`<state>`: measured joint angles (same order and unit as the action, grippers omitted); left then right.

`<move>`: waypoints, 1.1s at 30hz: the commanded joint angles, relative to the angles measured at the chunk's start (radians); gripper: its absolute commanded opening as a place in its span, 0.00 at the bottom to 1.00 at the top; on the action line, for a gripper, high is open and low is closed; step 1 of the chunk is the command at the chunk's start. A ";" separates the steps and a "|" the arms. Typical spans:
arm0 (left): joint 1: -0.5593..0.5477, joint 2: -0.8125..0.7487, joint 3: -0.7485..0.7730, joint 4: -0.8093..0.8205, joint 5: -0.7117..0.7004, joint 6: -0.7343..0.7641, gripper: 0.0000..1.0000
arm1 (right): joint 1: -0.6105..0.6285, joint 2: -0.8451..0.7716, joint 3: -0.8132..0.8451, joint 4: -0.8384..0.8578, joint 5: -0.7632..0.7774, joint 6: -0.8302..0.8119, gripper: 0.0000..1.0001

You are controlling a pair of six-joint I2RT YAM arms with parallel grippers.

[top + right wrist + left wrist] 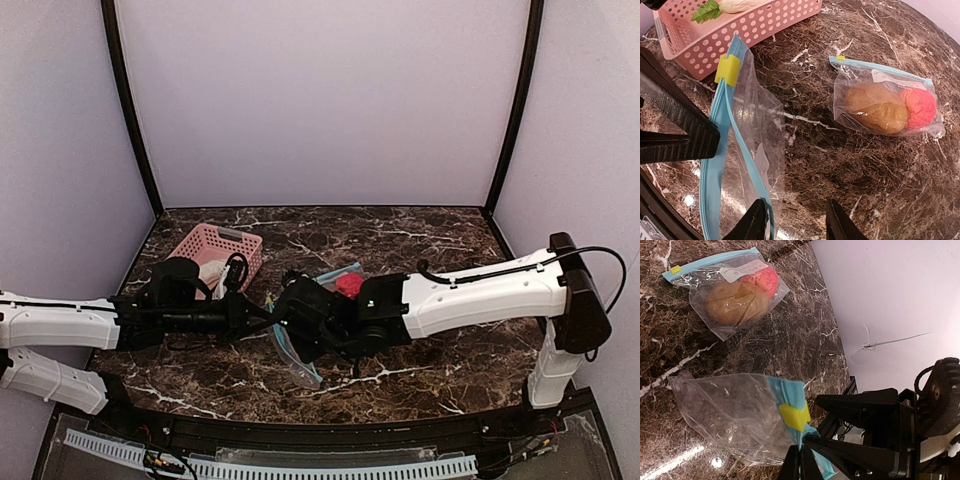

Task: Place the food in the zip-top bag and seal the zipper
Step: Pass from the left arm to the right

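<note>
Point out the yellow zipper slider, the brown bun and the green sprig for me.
yellow zipper slider (727, 68), right wrist view, middle of its face.
brown bun (875, 107), right wrist view, centre of its top.
green sprig (706, 11), right wrist view, middle of the leaf.

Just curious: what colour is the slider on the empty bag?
Yellow slider; right wrist view.

Bare counter lies open at the far right; pink basket, filled bag and empty bag crowd the centre-left.
</note>
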<state>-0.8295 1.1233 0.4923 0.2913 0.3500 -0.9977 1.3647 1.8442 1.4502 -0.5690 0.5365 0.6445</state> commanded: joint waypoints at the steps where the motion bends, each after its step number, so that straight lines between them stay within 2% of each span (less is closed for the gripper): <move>1: -0.008 -0.025 0.000 -0.016 -0.009 0.016 0.01 | 0.000 0.003 0.032 0.027 -0.029 -0.053 0.40; 8: -0.009 -0.021 0.005 -0.013 -0.017 0.014 0.01 | 0.013 0.039 0.056 0.040 -0.071 -0.091 0.39; 22: -0.010 -0.041 0.002 -0.048 -0.027 0.027 0.01 | 0.001 0.158 0.185 -0.180 0.010 0.077 0.27; 27: -0.011 -0.051 0.001 -0.091 -0.033 0.041 0.01 | -0.029 0.134 0.140 -0.162 -0.015 0.102 0.07; 33: -0.011 -0.089 0.056 -0.294 -0.086 0.121 0.01 | -0.065 0.083 0.090 -0.181 0.007 0.156 0.02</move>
<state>-0.8356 1.0710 0.4969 0.1673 0.3092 -0.9482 1.3266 1.9831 1.5730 -0.7120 0.5163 0.7444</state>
